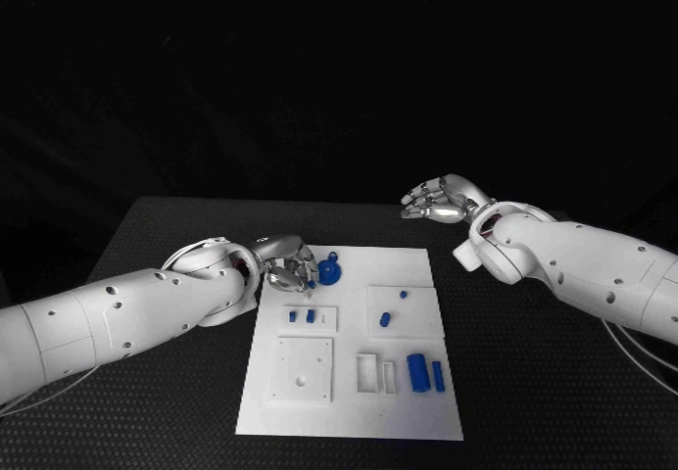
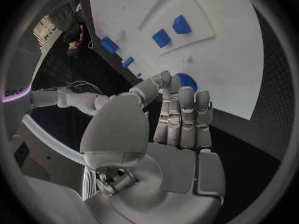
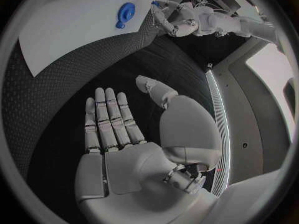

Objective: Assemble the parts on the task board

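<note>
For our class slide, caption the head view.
Left hand holds a small blue piece beside a round blue part on the white board; right hand hovers open.

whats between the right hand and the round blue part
Only bare black table and a strip of white task board separate the right hand from the round blue part, head view.

Dim, dark surroundings; the white task board [image 1: 354, 343] glows brightly, and wrist views bend at their rims

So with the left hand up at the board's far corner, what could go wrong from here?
1. The left hand hovers beside the round blue part near the edge of the white task board; a nudge might push it off onto the table.
2. Lowering the hand could shift the two small blue pegs just below it.
</note>
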### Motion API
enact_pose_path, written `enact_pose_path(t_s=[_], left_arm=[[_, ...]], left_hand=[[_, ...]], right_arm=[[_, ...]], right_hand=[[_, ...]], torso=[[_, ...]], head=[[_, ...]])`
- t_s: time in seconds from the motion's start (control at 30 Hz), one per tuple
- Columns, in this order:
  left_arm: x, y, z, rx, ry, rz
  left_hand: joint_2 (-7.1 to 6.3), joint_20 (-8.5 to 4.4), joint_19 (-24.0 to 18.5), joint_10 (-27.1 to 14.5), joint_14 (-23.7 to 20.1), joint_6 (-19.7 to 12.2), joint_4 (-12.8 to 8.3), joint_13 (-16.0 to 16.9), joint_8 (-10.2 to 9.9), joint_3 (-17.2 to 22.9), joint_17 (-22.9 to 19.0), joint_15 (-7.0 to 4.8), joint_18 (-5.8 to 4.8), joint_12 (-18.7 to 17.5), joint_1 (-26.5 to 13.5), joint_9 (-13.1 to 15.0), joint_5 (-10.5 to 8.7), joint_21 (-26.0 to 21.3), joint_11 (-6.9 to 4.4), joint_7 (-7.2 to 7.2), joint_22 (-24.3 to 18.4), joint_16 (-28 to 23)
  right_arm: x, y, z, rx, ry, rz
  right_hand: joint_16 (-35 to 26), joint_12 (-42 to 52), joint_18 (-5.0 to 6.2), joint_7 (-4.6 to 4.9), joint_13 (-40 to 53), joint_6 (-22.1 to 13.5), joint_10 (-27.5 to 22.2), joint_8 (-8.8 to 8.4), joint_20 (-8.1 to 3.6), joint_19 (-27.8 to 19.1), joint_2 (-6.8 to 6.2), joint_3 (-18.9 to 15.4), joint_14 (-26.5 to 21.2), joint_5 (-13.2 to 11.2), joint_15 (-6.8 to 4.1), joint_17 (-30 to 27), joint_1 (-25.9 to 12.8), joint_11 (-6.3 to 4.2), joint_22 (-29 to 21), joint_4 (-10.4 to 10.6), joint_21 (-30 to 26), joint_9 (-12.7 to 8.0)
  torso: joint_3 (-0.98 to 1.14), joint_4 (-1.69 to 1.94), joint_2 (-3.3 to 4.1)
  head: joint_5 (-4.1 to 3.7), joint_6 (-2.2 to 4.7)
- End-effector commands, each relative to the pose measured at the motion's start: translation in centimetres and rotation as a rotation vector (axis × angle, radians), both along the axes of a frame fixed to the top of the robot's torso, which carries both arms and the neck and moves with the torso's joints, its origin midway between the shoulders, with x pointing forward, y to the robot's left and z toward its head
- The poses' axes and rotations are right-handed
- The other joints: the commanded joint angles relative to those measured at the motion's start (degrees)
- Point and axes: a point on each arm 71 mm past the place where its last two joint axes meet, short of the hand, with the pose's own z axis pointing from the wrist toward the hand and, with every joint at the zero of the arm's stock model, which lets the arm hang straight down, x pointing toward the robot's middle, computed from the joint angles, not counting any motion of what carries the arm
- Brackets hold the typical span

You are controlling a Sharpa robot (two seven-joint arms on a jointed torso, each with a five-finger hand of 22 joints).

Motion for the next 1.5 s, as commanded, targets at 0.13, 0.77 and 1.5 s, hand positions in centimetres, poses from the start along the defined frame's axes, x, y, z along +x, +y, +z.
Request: enact_pose_path(t_s=[0.13, 0.77, 1.5], left_arm=[[-0.2, 1.0, -0.1, 0.030, 0.009, 0.007], [0.0, 1.9, -0.8, 0.087, -0.005, 0.011], [-0.3, 1.1, -1.9, 0.088, -0.009, -0.003]], left_hand=[[0.16, -5.65, 0.46, 0.35, 0.13, 0.82, -0.01, 0.04, 0.19, 0.29, -0.09, -0.10, 0.71, -0.08, -0.33, 0.05, 0.13, 0.22, -0.04, 0.33, 0.07, 0.07], [0.17, -5.71, 0.47, 0.48, 0.19, 0.91, -0.09, 0.02, 0.21, 0.40, -0.13, -0.13, 0.68, -0.15, -0.30, 0.02, -0.03, 0.18, -0.07, 0.30, 0.08, 0.02], [0.21, -5.76, 0.52, 0.58, 0.27, 0.96, -0.13, 0.01, 0.21, 0.51, -0.13, -0.15, 0.65, -0.21, -0.25, -0.02, -0.04, 0.17, -0.09, 0.27, 0.10, 0.01]], right_arm=[[-0.1, 0.2, 0.0, 0.002, 0.000, 0.015], [-0.1, 0.1, 0.0, 0.000, -0.002, 0.010], [0.0, 0.1, 0.0, -0.010, -0.006, 0.001]], right_hand=[[-0.20, -0.40, -0.96, 0.59, -0.03, -0.26, 0.22, 0.31, 0.03, 0.30, 0.26, -0.29, 0.09, 0.36, 0.41, -0.08, -0.33, 0.00, 0.05, -0.15, -0.20, -0.06], [-0.20, -0.46, -0.96, 0.59, -0.03, -0.26, 0.24, 0.31, 0.03, 0.34, 0.25, -0.28, 0.09, 0.36, 0.42, -0.11, -0.32, 0.02, 0.13, -0.17, -0.30, -0.08], [-0.17, -0.55, -0.96, 0.58, -0.02, -0.22, 0.36, 0.35, 0.00, 0.46, 0.09, -0.24, 0.13, 0.30, 0.45, -0.17, -0.03, 0.03, 0.32, -0.44, -0.50, -0.11]], torso=[[-0.07, 0.05, -0.02], [0.07, -0.11, 0.03], [0.00, -0.01, -0.02]], head=[[-0.03, -0.26], [0.09, -0.44], [-0.20, -0.40]])
